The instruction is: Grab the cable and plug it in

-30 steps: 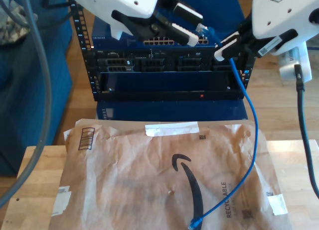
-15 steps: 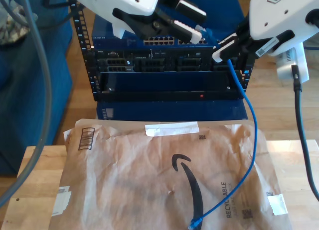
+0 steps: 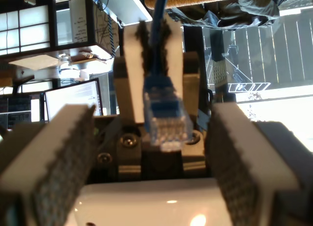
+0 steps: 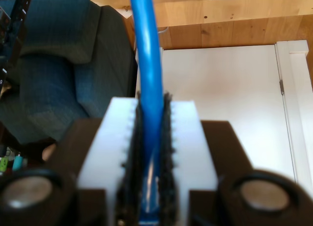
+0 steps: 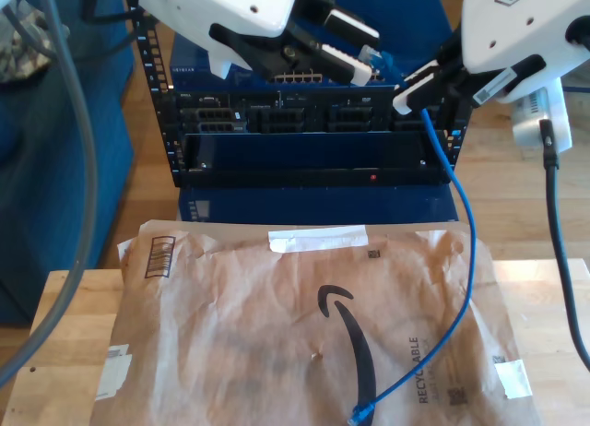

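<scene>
1. Cable (image 5: 466, 260), thin and bright blue, hangs from my second end effector (image 5: 422, 101) at the exterior view's upper right down to a brown paper mailer (image 5: 277, 334) on the wooden counter (image 5: 64, 325), where its lower plug (image 5: 361, 411) lies.
2. My second end effector (image 4: 149, 152) is clamped tight on the cable (image 4: 149, 79).
3. My first end effector (image 3: 151, 157) stands partly open, pads apart, facing the cable's upper plug (image 3: 165, 121).
4. Both end effectors meet before a black equipment rack (image 5: 304, 140).

Wood table (image 5: 64, 325) w/ paper mailer (image 5: 277, 325)
</scene>
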